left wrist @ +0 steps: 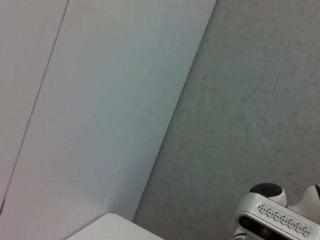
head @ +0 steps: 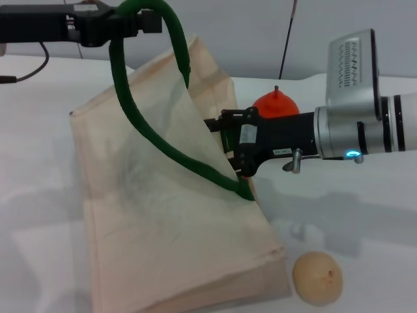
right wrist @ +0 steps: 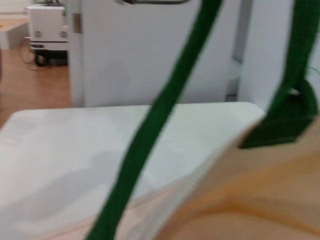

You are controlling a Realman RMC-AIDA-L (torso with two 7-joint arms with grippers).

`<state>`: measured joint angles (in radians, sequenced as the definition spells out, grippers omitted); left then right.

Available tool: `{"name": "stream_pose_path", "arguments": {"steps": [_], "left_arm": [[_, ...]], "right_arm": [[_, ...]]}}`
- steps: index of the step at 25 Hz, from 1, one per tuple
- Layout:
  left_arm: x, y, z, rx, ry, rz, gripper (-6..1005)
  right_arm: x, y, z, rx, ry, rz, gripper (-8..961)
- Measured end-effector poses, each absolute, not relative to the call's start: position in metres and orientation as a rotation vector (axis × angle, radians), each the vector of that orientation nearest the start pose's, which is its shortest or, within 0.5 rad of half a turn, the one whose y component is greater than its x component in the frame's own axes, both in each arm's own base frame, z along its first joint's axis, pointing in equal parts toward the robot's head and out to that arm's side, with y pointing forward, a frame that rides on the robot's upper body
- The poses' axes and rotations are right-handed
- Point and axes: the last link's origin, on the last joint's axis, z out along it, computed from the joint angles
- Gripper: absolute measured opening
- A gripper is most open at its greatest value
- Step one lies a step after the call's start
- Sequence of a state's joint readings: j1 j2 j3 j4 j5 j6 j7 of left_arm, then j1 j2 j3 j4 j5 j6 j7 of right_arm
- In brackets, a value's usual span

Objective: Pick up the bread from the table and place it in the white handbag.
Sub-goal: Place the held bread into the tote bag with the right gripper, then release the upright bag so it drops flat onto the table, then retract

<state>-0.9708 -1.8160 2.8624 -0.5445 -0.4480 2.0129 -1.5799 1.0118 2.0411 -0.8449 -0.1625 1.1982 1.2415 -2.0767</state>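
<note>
Cloth white handbag (head: pixel 163 228), rope handle (head: pixel 130 98) clamped in left claw (head: pixel 124 26); right claw (head: pixel 228 147) open.

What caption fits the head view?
Left gripper lifts the white handbag by its green handle; right gripper at its opening.

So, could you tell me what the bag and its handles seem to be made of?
The bag looks like thin matte cream cloth: it creases softly and light shows through its raised side. The handles look like thick dark green cord, probably woven, with a fuzzy surface in the right wrist view.
</note>
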Motion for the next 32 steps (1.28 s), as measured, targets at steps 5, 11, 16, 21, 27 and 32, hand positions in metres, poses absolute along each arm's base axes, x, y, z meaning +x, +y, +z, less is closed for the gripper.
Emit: {"name": "stream_pose_path", "arguments": {"steps": [5,11,16,21,27,32], "left_arm": [[-0.194,0.389,0.126,-2.763,-0.703,-1.023,32],[-0.2,0.389,0.124,-2.739,-0.727,-1.01,45],[-0.206,0.392,0.119,-2.697,-0.763,-0.986,62],[-0.207,0.393,0.116,-2.688,-0.774,-0.984,79],[-0.209,0.394,0.118,-2.656,-0.77,-1.012,141],[-0.209,0.394,0.119,-2.64,-0.765,-1.027,353]], "right_arm": [[0.175,0.411,-0.069,-2.763,0.254,0.554,876],[0.202,0.425,-0.047,-2.542,0.403,0.579,873],[0.22,0.429,-0.028,-2.389,0.502,0.654,869],[0.232,0.427,-0.018,-2.308,0.562,0.706,867],[0.234,0.426,-0.016,-2.292,0.571,0.714,865],[0.236,0.428,-0.012,-2.26,0.589,0.729,866]]}}
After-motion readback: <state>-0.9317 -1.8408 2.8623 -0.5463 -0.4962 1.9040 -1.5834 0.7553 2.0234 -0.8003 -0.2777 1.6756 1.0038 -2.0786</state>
